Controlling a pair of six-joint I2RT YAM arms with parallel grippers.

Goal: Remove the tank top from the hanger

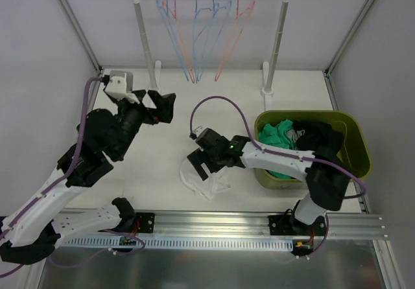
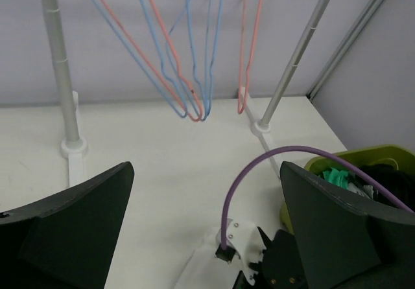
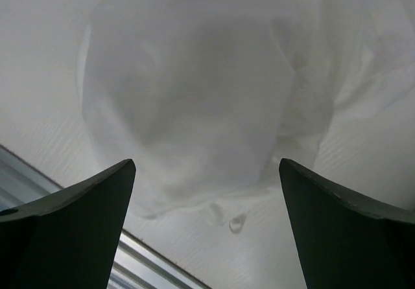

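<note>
White tank top (image 1: 211, 186) lies crumpled on the tabletop (image 1: 155, 166), well apart from the hangers (image 1: 194, 43), directly under the right end effector (image 1: 200, 164), jaws wide & empty, left end effector (image 1: 162, 105) likewise wide w/ nothing held; prob. light, limp, thin, so pinch a bunched fold, not a flat edge.

Five hangers (image 2: 198, 114), one tank top (image 1: 204, 182), one bin (image 1: 360, 140)
</note>
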